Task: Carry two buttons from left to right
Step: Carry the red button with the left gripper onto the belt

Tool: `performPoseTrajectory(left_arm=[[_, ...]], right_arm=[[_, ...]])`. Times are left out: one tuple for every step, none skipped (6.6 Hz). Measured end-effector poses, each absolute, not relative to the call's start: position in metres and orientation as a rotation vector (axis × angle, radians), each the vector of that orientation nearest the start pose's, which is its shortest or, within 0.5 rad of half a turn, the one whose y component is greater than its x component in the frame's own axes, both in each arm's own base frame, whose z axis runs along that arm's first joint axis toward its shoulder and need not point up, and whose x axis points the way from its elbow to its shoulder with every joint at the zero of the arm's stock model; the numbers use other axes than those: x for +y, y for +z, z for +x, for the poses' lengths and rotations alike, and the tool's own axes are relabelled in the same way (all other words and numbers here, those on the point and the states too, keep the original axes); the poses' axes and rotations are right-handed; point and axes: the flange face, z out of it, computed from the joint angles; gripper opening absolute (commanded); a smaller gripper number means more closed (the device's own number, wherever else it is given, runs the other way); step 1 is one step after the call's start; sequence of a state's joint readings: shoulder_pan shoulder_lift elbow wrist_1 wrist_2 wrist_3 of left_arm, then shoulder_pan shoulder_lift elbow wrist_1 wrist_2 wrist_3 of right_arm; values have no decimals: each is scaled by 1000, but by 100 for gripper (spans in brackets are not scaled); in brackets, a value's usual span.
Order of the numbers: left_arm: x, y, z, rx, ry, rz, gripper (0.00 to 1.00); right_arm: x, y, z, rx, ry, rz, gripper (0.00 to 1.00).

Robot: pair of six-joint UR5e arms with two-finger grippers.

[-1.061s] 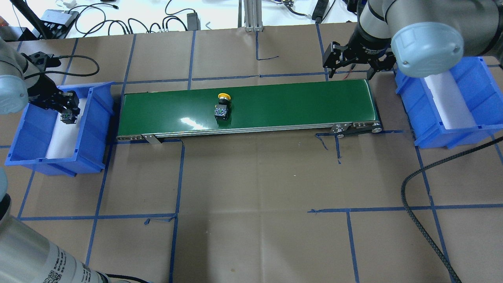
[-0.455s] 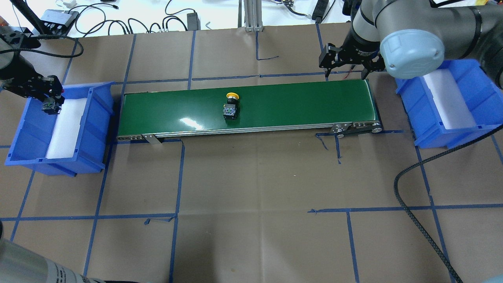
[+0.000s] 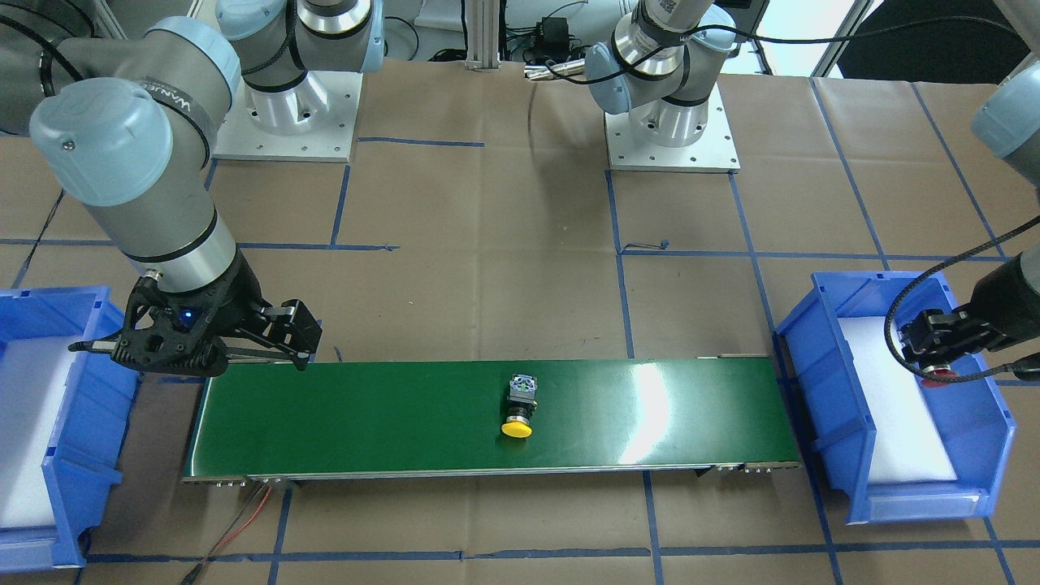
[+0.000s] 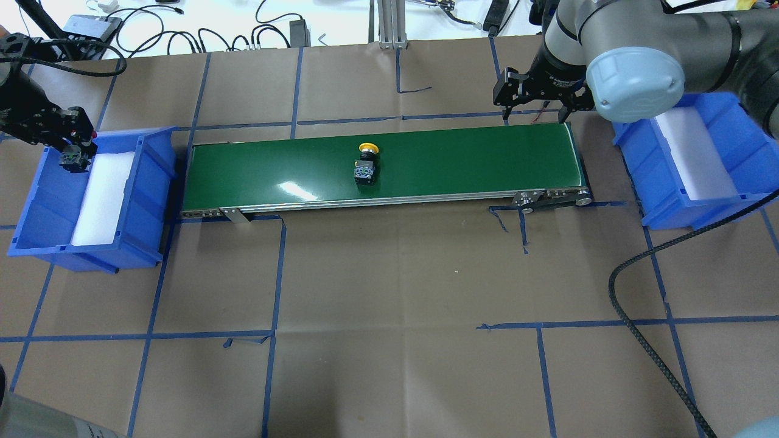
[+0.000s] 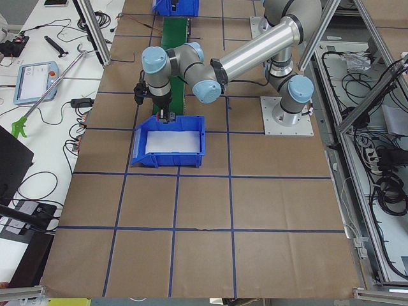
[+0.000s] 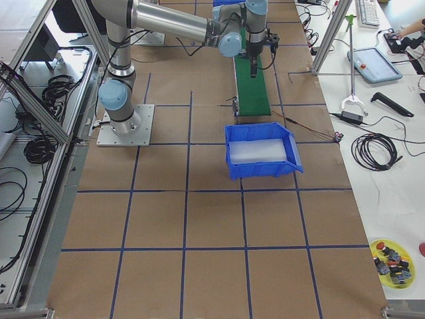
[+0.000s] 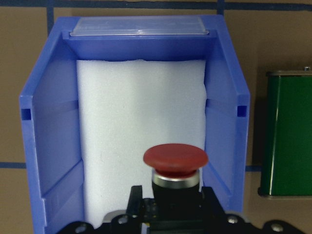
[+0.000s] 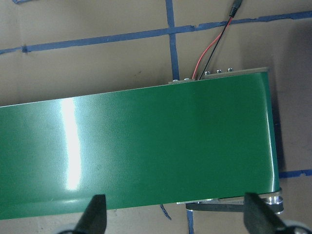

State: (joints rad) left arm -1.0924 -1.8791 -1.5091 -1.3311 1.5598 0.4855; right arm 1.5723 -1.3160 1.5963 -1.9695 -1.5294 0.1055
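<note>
The left gripper [image 4: 74,146] is holding the red button [image 7: 175,158] with its jaws clamped on the body. It is keeping it clear above the bin [image 4: 36,201] at the desk's left edge, probably ready for carrying to the belt [image 4: 475,158]. The yellow button [image 4: 366,164] is lying mid-belt. The right gripper [image 4: 534,114] is waiting near the belt's right end, jaws apart, likely to catch it. Since earlier, the yellow button has been riding rightward, and the left gripper has been retreating toward the far-left corner.

Silver arms [image 3: 166,223]; pale-blue joint caps [image 3: 89,134] (right pincer [image 4: 535,118] black, skeletal).
</note>
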Motion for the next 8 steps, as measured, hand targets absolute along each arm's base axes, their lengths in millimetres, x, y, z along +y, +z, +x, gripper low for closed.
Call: performPoseTrajectory(left_arm=[[-607, 372, 135, 3153, 5, 47, 5], [-611, 372, 107, 3149, 5, 88, 5], [-615, 372, 76, 3145, 5, 120, 5], [-616, 371, 47, 3142, 4, 145, 5], [-617, 368, 24, 3142, 10, 170, 5], [-619, 360, 11, 3145, 30, 177, 5], [-619, 351, 7, 3150, 54, 173, 5], [-615, 338, 4, 3153, 67, 168, 5]], right_arm=[[-595, 377, 138, 3085, -176, 156, 100], [-595, 376, 138, 3085, -175, 155, 100], [-595, 376, 138, 3086, -174, 155, 100], [-595, 375, 138, 3086, -172, 155, 100], [-595, 375, 138, 3086, -171, 155, 100], [-595, 374, 138, 3086, -168, 156, 100], [-596, 371, 139, 3085, -162, 157, 100], [-598, 367, 139, 3084, -163, 157, 100]])
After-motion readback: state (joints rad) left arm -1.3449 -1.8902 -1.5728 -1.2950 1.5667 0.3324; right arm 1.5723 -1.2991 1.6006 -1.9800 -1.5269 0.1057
